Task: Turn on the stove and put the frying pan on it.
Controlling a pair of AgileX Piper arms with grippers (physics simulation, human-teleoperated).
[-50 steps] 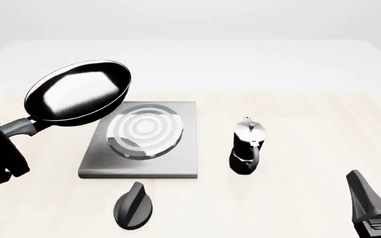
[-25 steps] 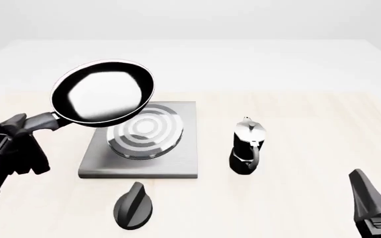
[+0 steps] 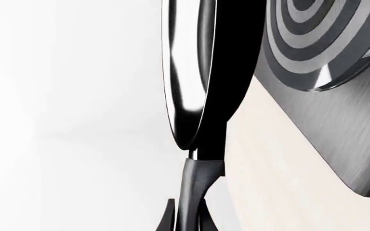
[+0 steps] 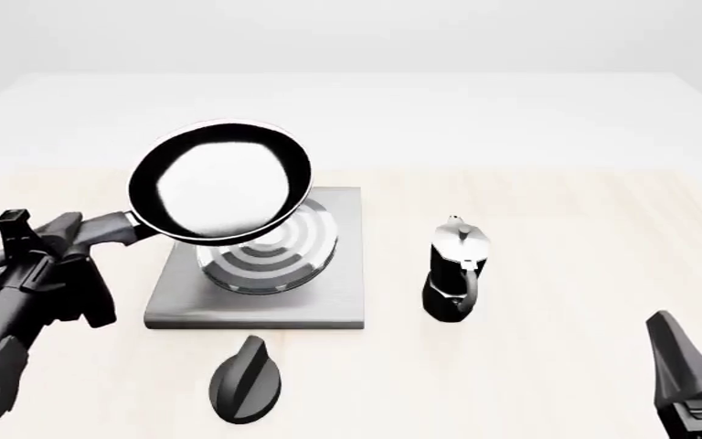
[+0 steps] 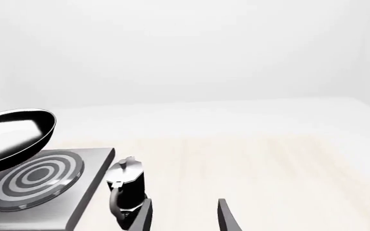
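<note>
The frying pan (image 4: 220, 183) is black with a glossy inside and is held tilted in the air over the far left part of the stove (image 4: 326, 293). My left gripper (image 4: 83, 242) is shut on its long handle, left of the slab. In the left wrist view the pan (image 3: 204, 72) is edge-on beside the ringed burner (image 3: 320, 43). The black oval knob (image 4: 245, 380) lies on the table in front of the stove. My right gripper (image 4: 698, 366) is open and empty at the near right. It also shows in the right wrist view (image 5: 183, 219), which takes in the pan (image 5: 11, 137) and stove (image 5: 44, 183).
A small black-and-silver moka pot (image 4: 455, 272) stands upright on the table just right of the stove, between it and my right gripper. It also shows in the right wrist view (image 5: 125, 185). The wooden tabletop (image 4: 570, 219) stretches to the right and far back.
My left arm has carried the pan to the right, from left of the stove to over its far left part. The right gripper has not moved.
</note>
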